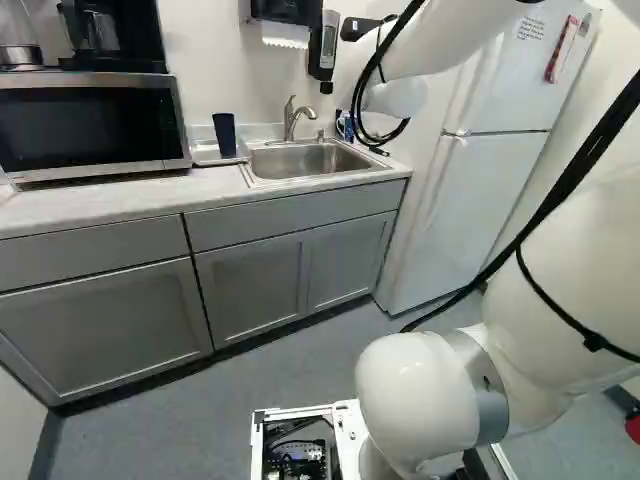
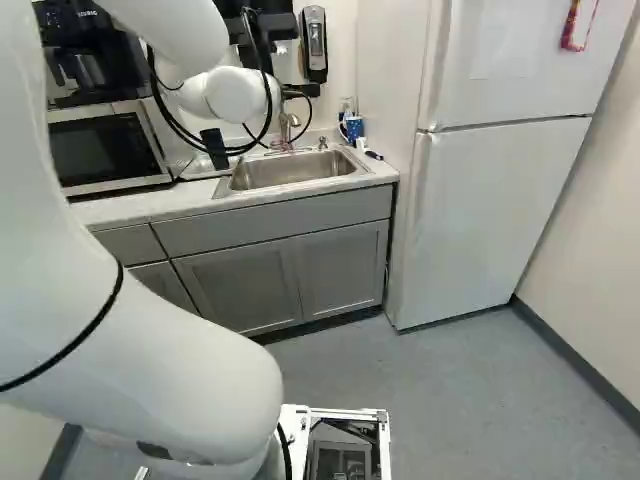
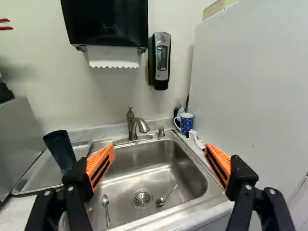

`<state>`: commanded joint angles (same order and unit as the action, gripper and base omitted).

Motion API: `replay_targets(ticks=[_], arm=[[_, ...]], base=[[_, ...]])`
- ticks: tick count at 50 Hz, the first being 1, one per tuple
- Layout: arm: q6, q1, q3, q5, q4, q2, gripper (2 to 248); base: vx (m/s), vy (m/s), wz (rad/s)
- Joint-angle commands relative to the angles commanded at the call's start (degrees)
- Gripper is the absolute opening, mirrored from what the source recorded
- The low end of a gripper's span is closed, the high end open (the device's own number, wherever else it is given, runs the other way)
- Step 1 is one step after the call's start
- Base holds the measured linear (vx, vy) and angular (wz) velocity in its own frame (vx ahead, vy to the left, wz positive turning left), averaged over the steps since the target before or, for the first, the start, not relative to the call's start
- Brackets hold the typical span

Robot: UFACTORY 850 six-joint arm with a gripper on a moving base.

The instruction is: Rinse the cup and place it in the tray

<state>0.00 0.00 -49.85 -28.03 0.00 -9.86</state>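
Hand (image 2: 302, 90) open — dark cup (image 3: 60, 148) on tray (image 3: 44, 173).

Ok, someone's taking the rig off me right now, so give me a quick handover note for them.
Gripper: open and empty, facing the sink.
Job's things: dark cup standing in the tray beside the sink; faucet shows no running water. Two spoons lie in the sink, a blue mug beyond its far corner.
Done: dark cup is in the tray. Rinsing can't be confirmed.
Left: probably nothing if it's rinsed; otherwise rinse and return it.
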Motion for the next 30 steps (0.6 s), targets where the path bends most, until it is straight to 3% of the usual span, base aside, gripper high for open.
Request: replay_targets(ticks=[30], arm=[[0.0,0.0,-4.5,3.2,0.0,1.1,247]], base=[[0.000,0.000,0.000]])
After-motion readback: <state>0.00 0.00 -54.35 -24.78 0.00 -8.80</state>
